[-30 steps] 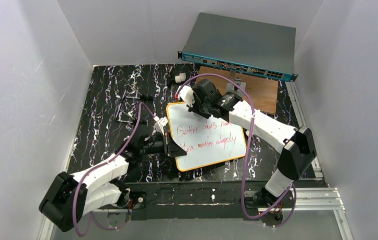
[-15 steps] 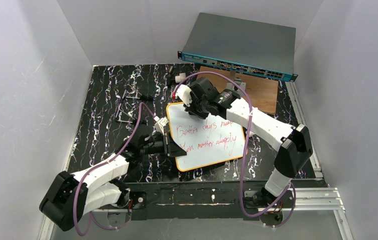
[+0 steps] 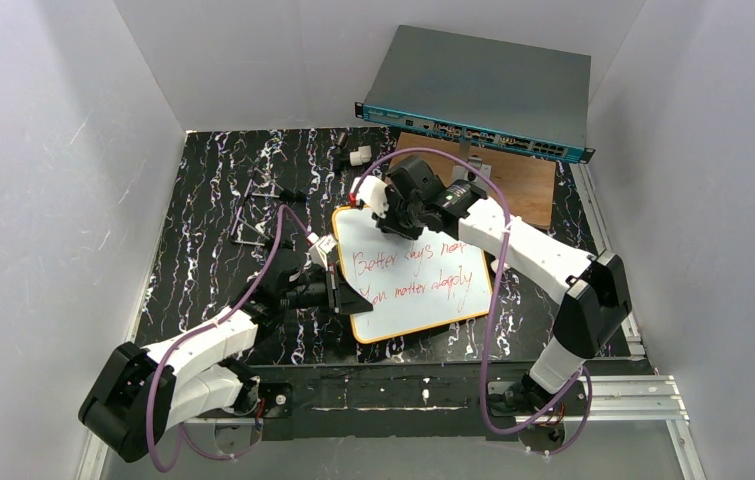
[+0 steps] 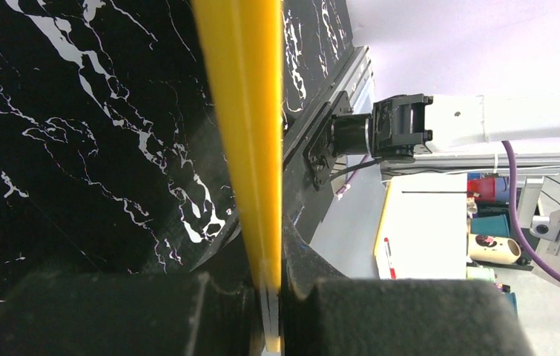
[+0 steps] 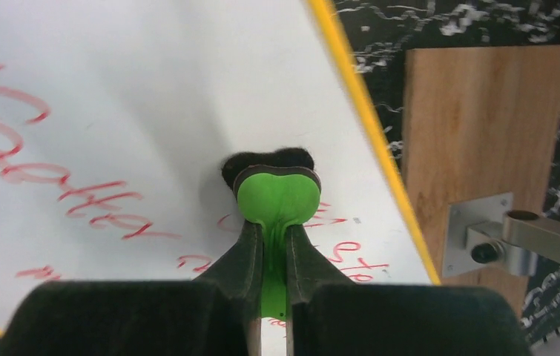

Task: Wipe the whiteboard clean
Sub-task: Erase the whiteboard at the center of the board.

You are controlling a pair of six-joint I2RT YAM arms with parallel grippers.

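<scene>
The whiteboard [image 3: 423,305] is held up above the black marbled table, white with a yellow-orange rim and two lines of red handwriting [image 3: 408,262]. My left gripper [image 3: 351,298] is shut on its left edge. In the left wrist view the yellow rim [image 4: 247,111] runs straight between the jaws of that gripper [image 4: 269,274]. My right gripper [image 3: 393,222] stands over the board's far part, shut on a green eraser [image 5: 277,196]. The eraser's black felt pad [image 5: 265,159] presses on the white surface [image 5: 150,89] next to red writing [image 5: 99,204].
A brown wooden board [image 3: 523,185] lies just behind the whiteboard, with a metal bracket [image 5: 484,237] on it. A grey network switch [image 3: 478,95] leans at the back. Small white and black parts [image 3: 360,157] and metal bits [image 3: 253,215] lie at the far left. White walls enclose the table.
The right gripper with the eraser has shifted slightly left and then back right over the board's far part. The left gripper and the whiteboard have not moved.
</scene>
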